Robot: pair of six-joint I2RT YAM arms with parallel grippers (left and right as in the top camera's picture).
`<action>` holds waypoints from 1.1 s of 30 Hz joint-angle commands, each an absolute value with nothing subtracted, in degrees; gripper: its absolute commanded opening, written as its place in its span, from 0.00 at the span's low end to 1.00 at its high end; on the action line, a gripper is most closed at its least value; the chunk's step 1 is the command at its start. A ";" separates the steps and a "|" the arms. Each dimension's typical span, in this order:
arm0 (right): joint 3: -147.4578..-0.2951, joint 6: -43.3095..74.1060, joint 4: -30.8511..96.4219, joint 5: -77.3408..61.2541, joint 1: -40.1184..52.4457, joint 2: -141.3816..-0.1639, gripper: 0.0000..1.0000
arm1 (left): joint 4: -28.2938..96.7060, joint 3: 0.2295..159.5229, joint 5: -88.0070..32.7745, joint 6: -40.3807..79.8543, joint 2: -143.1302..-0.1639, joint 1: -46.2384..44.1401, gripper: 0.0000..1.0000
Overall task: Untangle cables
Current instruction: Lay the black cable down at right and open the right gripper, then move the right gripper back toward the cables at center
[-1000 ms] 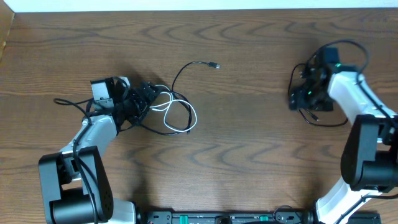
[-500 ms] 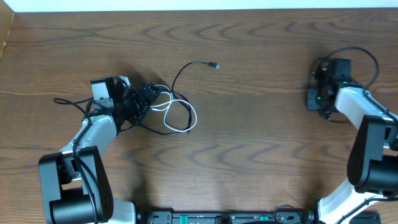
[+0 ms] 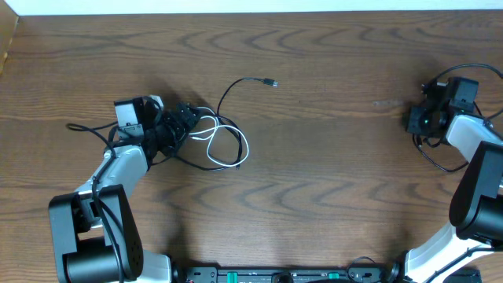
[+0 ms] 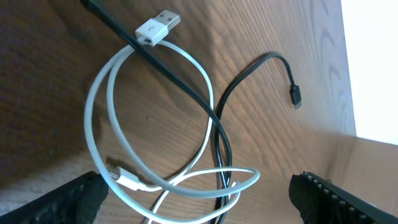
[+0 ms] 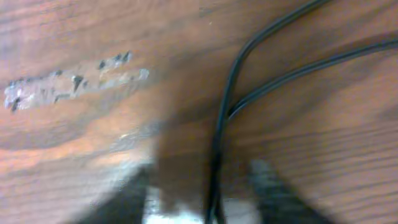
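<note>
The white cable (image 4: 155, 29) and black cable (image 4: 186, 89) lie looped together at the scene's left, between and just ahead of the left claw (image 4: 199, 202); its fingers stand wide apart, clamping nothing; the right claw (image 3: 419, 120) sits far right, well apart; its state I cannot tell.

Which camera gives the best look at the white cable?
Left wrist: the white cable fills the frame, loops and USB plug clear. Overhead shows it only as a small loop; the right wrist view shows none of it.

Left claw (image 3: 182, 127) spread wide, right claw (image 3: 413, 122) blurred, its opening unclear
</note>
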State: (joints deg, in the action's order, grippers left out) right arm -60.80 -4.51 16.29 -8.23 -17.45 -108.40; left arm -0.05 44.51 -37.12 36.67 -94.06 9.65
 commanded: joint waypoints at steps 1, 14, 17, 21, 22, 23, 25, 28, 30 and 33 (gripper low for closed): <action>-65.36 -4.23 20.43 -9.82 -16.86 -107.37 0.89 | -0.01 45.25 -36.62 32.88 -91.96 9.96 0.98; -75.94 -3.51 33.80 -18.31 -2.24 -106.00 0.99 | 3.86 45.25 -25.82 30.24 -88.49 9.96 0.99; -75.94 -3.49 32.29 -20.27 3.42 -106.02 0.99 | 6.04 45.91 -24.32 30.79 -88.27 10.00 0.99; -75.96 -3.49 28.99 -20.32 11.77 -106.02 0.99 | 17.26 50.54 -13.65 32.16 -88.18 10.00 0.99; -75.96 -3.49 28.12 -20.32 13.58 -106.02 0.99 | 19.84 51.83 -11.57 32.16 -88.18 10.00 0.99; -75.99 -3.49 26.92 -20.32 15.77 -106.02 0.99 | 22.87 53.41 -9.23 32.16 -88.18 10.00 0.99; -76.03 -3.46 24.08 -20.32 20.32 -106.04 0.99 | 28.29 56.42 -4.80 31.92 -88.18 10.00 0.99; -76.01 -3.51 20.88 -20.01 24.84 -106.19 0.99 | 29.85 57.36 -3.79 31.94 -88.18 10.00 0.97; -76.01 -3.49 16.67 -19.86 29.52 -107.09 0.99 | 29.87 57.34 -3.81 31.94 -88.25 9.98 0.83; -76.01 -3.44 13.37 -19.86 33.54 -109.03 0.99 | 29.74 57.34 -3.79 31.94 -88.25 9.96 0.67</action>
